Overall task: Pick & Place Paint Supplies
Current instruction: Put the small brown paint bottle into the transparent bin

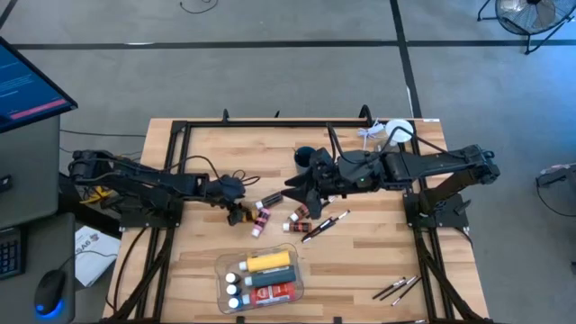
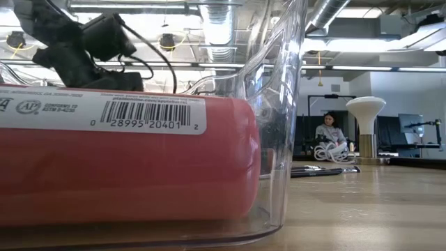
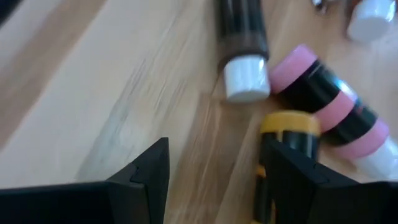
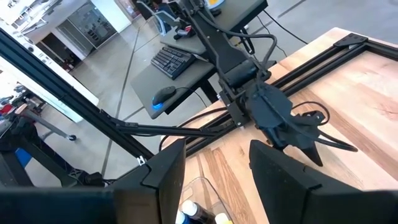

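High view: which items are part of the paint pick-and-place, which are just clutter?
Job:
- loose paint tubes
- brushes
- brush by the tubes
- clear bin holding the yellow bottle and red bottle

Clutter:
- coiled white cable
- dark blue cup

The left claw (image 3: 214, 186) stood open at the frame's bottom over the bench (image 3: 93, 74), a yellow-capped tube (image 3: 287, 134) against one finger.
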Tool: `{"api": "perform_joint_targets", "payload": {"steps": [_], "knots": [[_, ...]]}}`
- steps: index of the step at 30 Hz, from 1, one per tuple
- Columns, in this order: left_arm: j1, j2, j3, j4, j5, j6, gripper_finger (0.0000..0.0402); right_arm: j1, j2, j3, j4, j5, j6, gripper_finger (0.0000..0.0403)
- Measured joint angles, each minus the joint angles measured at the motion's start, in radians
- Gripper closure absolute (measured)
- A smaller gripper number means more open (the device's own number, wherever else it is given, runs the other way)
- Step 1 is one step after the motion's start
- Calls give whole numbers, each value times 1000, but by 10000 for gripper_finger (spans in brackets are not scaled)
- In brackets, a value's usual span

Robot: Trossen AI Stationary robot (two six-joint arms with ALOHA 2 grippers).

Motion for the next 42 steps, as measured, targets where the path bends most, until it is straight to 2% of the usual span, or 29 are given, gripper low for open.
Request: {"api": "perform_joint_targets", "payload": {"steps": [5,12,16,28,42], "knots": [[-1,29,23,13,-30,5,215,-3,0,0,0,0,0,229],[-4,209,98,65,20,24,215,-6,0,0,0,0,0,229],[-14,262,137,71,24,24,215,-6,0,0,0,0,0,230],[-27,263,138,95,-70,27,215,-5,0,0,-1,0,0,230],[0,262,132,105,-82,-3,215,-6,0,0,-1,0,0,227]]}}
